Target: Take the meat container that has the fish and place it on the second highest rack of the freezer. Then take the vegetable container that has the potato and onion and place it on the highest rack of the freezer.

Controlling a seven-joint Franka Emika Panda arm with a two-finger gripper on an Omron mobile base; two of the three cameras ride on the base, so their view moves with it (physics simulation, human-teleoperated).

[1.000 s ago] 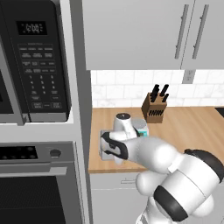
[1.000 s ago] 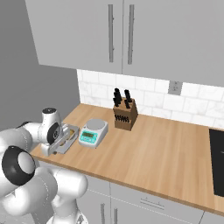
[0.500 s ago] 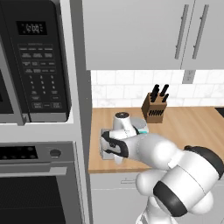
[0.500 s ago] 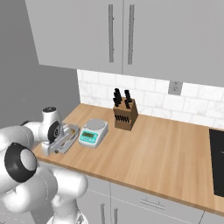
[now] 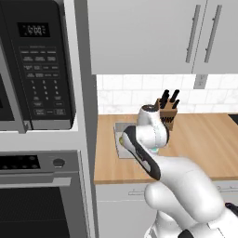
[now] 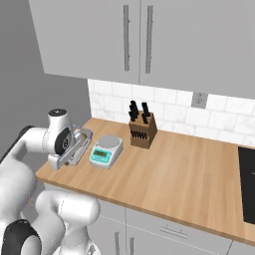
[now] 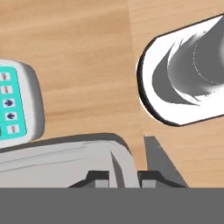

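Note:
A pale grey, square-cornered tray, the vegetable container (image 5: pixel 118 145), is held just above the wooden counter next to the tall oven unit. My arm covers most of what is inside it, and a small yellowish bit shows at its left side. From the right, the vegetable container (image 6: pixel 82 145) lies just under my hand. My gripper (image 7: pixel 124 178) is shut on its grey rim (image 7: pixel 65 153), one fingertip on each side of the wall. The meat container, the fish and the freezer are out of view.
A white scale (image 6: pixel 105 151) with a teal panel stands just right of the tray, and a knife block (image 6: pixel 142 130) stands behind it. A microwave (image 5: pixel 39 69) above an oven (image 5: pixel 42 195) walls the counter's left end. Wall cabinets (image 6: pixel 149 40) hang overhead.
The fingers have closed from wide apart onto the tray's rim. The arm and the tray have moved.

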